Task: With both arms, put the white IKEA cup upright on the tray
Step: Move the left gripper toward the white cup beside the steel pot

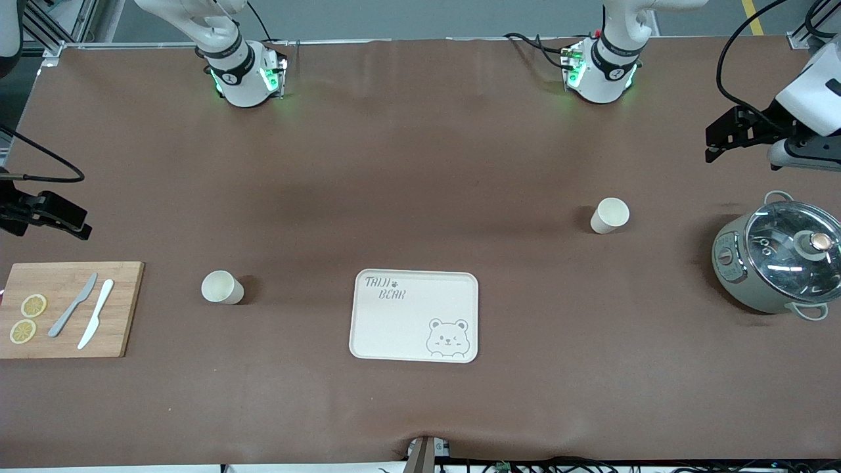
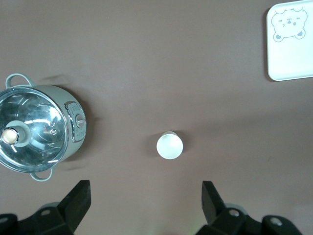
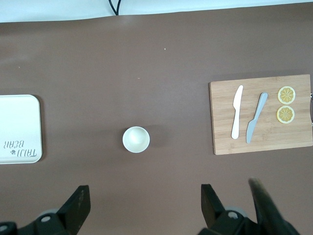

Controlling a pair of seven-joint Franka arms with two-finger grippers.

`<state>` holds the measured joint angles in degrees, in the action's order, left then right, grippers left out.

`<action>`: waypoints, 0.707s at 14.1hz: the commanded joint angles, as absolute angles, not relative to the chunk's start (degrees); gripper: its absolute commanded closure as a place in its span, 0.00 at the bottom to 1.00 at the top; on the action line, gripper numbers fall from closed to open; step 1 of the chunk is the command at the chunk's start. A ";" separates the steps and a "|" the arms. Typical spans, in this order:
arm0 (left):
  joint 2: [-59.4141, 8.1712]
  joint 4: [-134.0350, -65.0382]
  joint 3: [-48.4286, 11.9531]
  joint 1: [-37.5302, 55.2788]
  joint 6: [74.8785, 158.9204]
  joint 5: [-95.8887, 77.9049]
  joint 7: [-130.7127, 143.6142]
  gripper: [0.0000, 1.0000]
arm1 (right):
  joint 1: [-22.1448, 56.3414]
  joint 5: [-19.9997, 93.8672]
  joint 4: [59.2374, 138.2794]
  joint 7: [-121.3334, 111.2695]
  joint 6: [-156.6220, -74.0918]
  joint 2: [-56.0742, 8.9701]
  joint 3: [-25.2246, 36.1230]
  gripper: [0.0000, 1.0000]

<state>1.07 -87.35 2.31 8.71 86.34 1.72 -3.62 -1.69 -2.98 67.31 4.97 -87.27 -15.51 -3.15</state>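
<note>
Two white cups stand on the brown table. One cup [image 1: 610,215] [image 2: 169,146] is toward the left arm's end, farther from the front camera than the tray. The other cup [image 1: 222,287] [image 3: 136,139] stands beside the tray toward the right arm's end. The cream tray [image 1: 414,315] [image 2: 293,58] [image 3: 19,117] with its bear drawing lies bare between them. My left gripper [image 1: 711,146] [image 2: 146,196] hangs open high over the table near its cup. My right gripper [image 1: 82,226] [image 3: 145,198] hangs open high over its end, apart from its cup. Neither holds anything.
A grey pot with a glass lid [image 1: 778,263] [image 2: 36,128] sits at the left arm's end. A wooden cutting board [image 1: 66,309] [image 3: 261,115] with two knives and two lemon slices lies at the right arm's end.
</note>
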 commanded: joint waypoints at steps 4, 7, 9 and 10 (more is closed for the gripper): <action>0.35 -86.40 2.02 8.53 85.17 2.29 -3.60 0.00 | -1.67 -3.78 67.68 5.54 -87.45 -15.20 -3.34 0.00; 0.18 -86.40 2.02 8.53 85.25 2.29 -3.69 0.00 | -1.58 -3.69 68.02 5.54 -87.45 -15.12 -3.34 0.00; 0.18 -86.31 2.02 8.53 85.25 2.46 -3.60 0.00 | -1.67 -3.69 68.03 5.54 -87.45 -15.12 -3.34 0.00; 0.18 -86.31 2.02 8.61 85.34 2.46 -3.60 0.00 | -1.67 -3.69 68.11 5.54 -87.45 -15.12 -3.34 0.00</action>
<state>0.47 -87.35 2.31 8.71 86.34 1.72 -3.61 -1.69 -3.02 67.44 4.97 -87.27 -15.51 -3.16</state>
